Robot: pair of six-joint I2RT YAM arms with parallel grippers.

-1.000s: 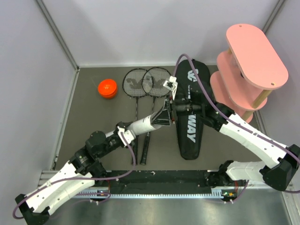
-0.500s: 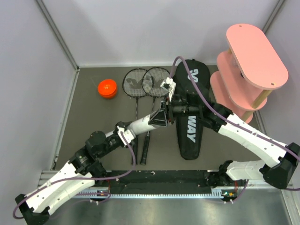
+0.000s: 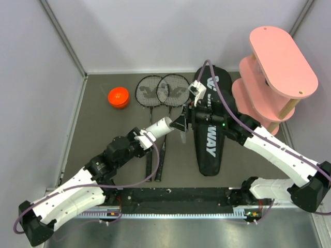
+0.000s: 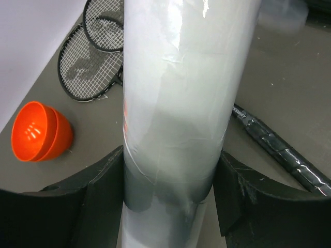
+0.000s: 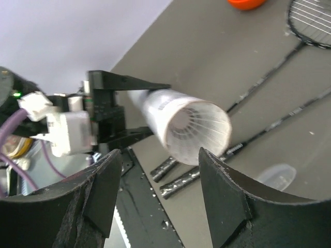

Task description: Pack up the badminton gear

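Since a second ago the right gripper [image 5: 158, 155] has backed away from the mouth of the white tube [image 4: 176, 103] toward the top of the black bag [image 3: 209, 139], its fingers spreading as it went. The left arm has drawn the tube slightly back. Those right fingers now stand apart with nothing between them. The left gripper [image 4: 170, 199] is clamped across the tube's body, one finger on each side of its glossy wrap.

The tube hangs in the air just left of the bag, open end toward it. A shuttlecock [image 5: 199, 126] sits at the very rim, feathered skirt facing out. Whether others lie deeper I cannot tell. Further left of the bag lie the two rackets [image 3: 160, 93], and beyond them the stacked orange bowls [image 3: 118, 97], well apart from the tube.

The main risk is the uncapped mouth. The shuttlecock looks barely seated, so if the left arm dips that end, it could slide out. The smooth wrap could also let the tube twist or slip in the clamp. The right fingers are close enough that a careless swing might knock the rim.
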